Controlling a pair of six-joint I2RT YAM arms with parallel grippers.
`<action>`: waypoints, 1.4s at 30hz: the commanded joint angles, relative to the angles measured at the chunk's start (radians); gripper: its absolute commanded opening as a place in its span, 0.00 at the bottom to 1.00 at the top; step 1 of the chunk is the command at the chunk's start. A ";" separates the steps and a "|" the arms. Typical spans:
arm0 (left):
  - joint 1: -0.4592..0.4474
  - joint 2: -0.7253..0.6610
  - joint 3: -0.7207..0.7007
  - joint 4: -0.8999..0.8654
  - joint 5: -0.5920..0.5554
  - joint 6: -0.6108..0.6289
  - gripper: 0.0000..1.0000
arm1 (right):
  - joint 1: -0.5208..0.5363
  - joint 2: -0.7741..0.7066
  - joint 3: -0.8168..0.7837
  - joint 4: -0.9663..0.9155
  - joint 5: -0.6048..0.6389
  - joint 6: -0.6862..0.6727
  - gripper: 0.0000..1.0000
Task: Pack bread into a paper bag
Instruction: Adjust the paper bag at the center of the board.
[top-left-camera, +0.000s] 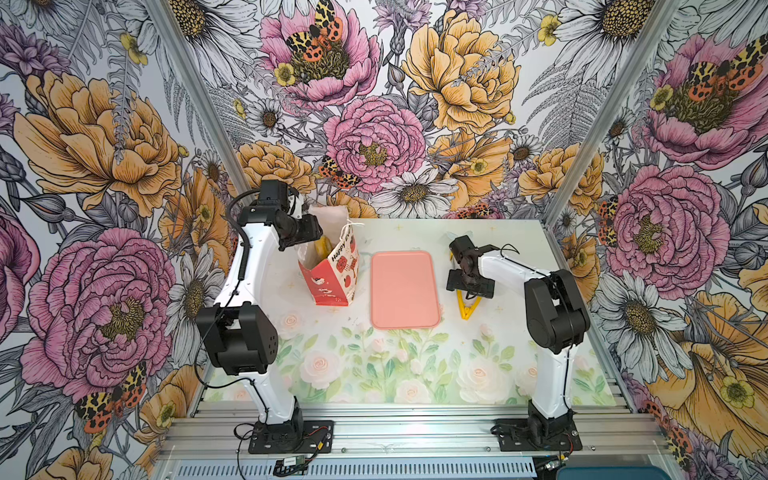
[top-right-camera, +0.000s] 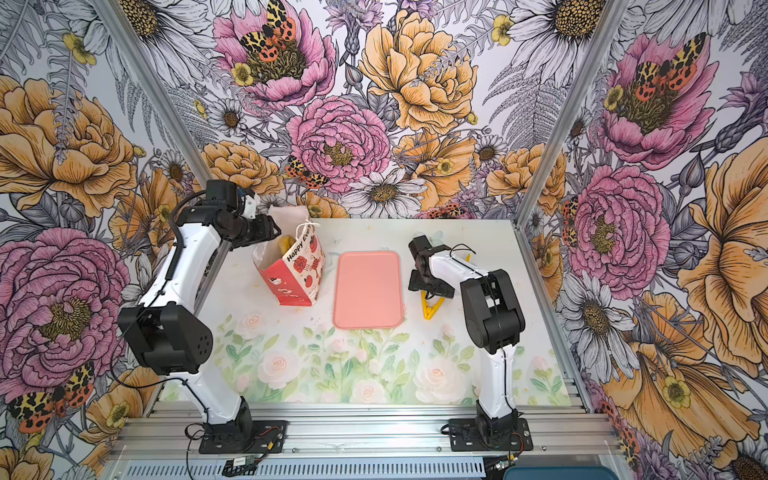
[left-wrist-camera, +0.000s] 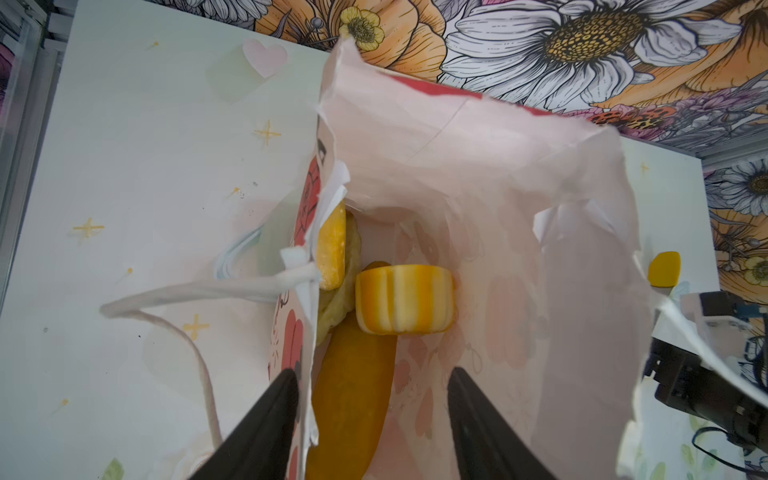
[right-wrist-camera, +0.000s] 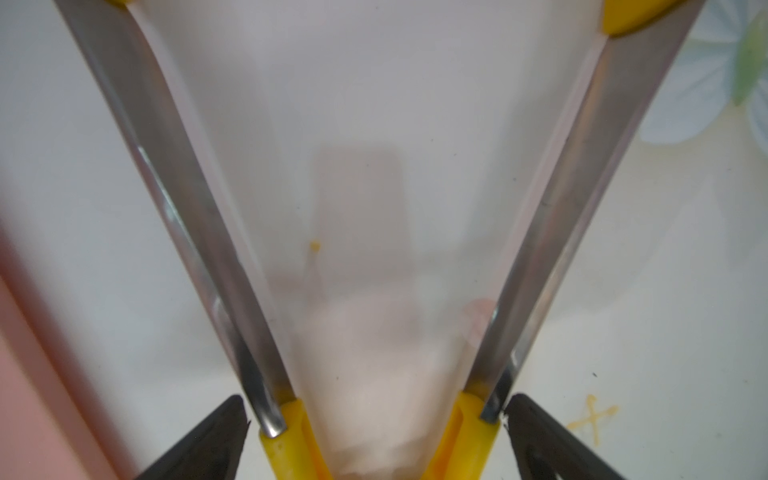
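Left wrist view, nearest first: left gripper (left-wrist-camera: 372, 374) released, fingers parted, clamping nothing. Hangs at the mouth of the paper bag (left-wrist-camera: 457, 145), one finger at the printed wall's ragged rim (inside or outside, cannot tell), the other over the pale interior. Directly beneath the gap, the bread (left-wrist-camera: 353, 395): a long loaf running away from the tips, a fluted bun (left-wrist-camera: 403, 305) on edge just beyond, a flatter yellow piece (left-wrist-camera: 332, 249) pressed against the printed wall. All down inside, below the torn rim. Slack space between bun and far wall. Off the outer finger, a string handle (left-wrist-camera: 187, 291) trailing over the table (left-wrist-camera: 124, 166).

Right wrist view: right gripper (right-wrist-camera: 376, 403) spread wide, astride the hinge end of the tongs (right-wrist-camera: 187, 208); one tip touching a steel arm, the other just clear, no squeeze visible. Steel arms fanning forward from the jaws, flat on the table. Beside one finger, the pink tray (right-wrist-camera: 25, 374) edge, near but apart.

Farther out, in both top views: bag upright under the left gripper near the table's back edge, narrow bare strip between bag and tray, broad bare table toward the arm bases.
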 joint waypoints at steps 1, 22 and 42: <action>-0.001 -0.087 0.014 0.035 0.018 0.025 0.61 | -0.001 0.020 0.022 0.004 0.003 0.018 0.99; -0.029 -0.346 -0.252 0.261 -0.566 -0.188 0.99 | 0.007 -0.080 0.152 -0.014 0.158 -0.119 0.99; 0.076 -0.489 -0.452 0.329 -0.762 -0.207 0.99 | -0.044 -0.134 0.230 -0.010 0.205 -0.327 0.99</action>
